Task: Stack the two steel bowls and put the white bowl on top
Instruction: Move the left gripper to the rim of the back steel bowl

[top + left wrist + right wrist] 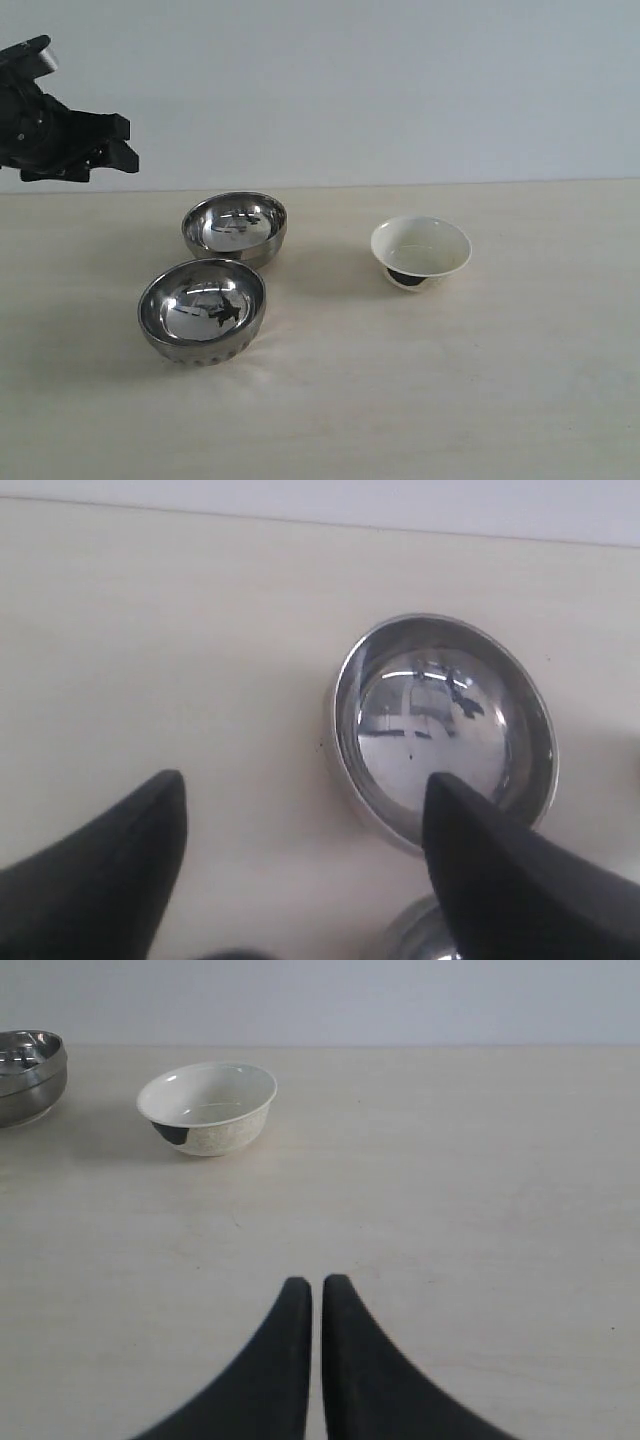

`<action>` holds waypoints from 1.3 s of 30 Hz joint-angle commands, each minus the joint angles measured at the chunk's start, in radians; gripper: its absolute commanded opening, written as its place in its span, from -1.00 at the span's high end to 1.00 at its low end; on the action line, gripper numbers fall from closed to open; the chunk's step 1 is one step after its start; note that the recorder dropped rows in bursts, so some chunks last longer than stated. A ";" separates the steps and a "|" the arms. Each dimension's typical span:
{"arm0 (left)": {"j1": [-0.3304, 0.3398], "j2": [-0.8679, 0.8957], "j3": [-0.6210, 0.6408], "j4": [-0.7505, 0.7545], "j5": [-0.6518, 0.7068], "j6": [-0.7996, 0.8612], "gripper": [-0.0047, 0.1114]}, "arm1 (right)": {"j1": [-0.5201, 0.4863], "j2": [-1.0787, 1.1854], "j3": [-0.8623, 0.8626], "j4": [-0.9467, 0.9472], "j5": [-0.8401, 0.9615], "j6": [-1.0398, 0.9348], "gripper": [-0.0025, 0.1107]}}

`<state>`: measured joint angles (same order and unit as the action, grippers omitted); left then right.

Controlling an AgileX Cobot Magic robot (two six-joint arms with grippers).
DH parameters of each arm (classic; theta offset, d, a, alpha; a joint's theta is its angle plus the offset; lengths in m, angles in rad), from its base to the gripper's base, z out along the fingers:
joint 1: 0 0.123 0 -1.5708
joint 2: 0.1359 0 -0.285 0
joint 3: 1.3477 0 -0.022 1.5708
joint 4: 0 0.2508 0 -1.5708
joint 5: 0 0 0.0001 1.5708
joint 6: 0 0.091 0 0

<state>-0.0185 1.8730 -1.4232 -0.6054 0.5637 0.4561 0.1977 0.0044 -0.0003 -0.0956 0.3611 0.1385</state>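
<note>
Two shiny steel bowls stand side by side at the left, one farther back and one nearer, both upright and empty. The cream-white bowl with a dark foot stands alone to their right. My left gripper hangs high above the table's back left, open and empty. In the left wrist view, one steel bowl lies ahead of the open gripper, and the other's rim peeks beside one finger. My right gripper is shut on nothing, well short of the white bowl.
The pale wooden table runs back to a plain white wall. A steel bowl shows at the edge of the right wrist view, beyond the white bowl.
</note>
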 commanded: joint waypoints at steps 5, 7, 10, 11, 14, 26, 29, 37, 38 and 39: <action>-0.034 0.207 -0.261 0.001 0.105 -0.060 -0.14 | -0.006 -0.004 0.000 -0.003 -0.005 -0.003 0.96; -0.044 0.251 -0.307 0.018 0.122 -0.069 -0.14 | -0.006 -0.004 0.000 -0.003 -0.005 -0.003 0.96; -0.062 0.309 -0.371 0.110 0.153 -0.147 -0.14 | -0.006 -0.004 0.000 -0.003 -0.005 -0.003 0.96; -0.067 0.328 -0.393 0.147 0.175 -0.170 -0.14 | -0.006 -0.004 0.000 -0.003 -0.005 -0.003 0.96; -0.080 0.379 -0.451 0.215 0.236 -0.199 -0.14 | -0.006 -0.004 0.000 -0.003 -0.005 -0.003 0.96; -0.112 0.503 -0.492 0.221 0.209 -0.196 -0.14 | -0.006 -0.004 0.000 -0.003 -0.005 -0.003 0.96; -0.116 0.518 -0.492 0.221 0.191 -0.196 -0.14 | -0.006 -0.004 0.000 -0.003 -0.005 -0.003 0.96; -0.119 0.525 -0.492 0.221 0.158 -0.188 0.10 | -0.006 -0.004 0.000 -0.003 -0.005 -0.003 0.96; -0.119 0.525 -0.492 0.221 0.153 -0.188 0.20 | -0.006 -0.004 0.000 -0.003 -0.005 -0.003 0.96; -0.119 0.525 -0.492 0.221 0.151 -0.186 0.30 | -0.006 -0.004 0.000 -0.003 -0.005 -0.003 0.96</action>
<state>-0.1291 2.3992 -1.9064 -0.3872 0.7339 0.2702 0.1977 0.0044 -0.0003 -0.0956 0.3611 0.1385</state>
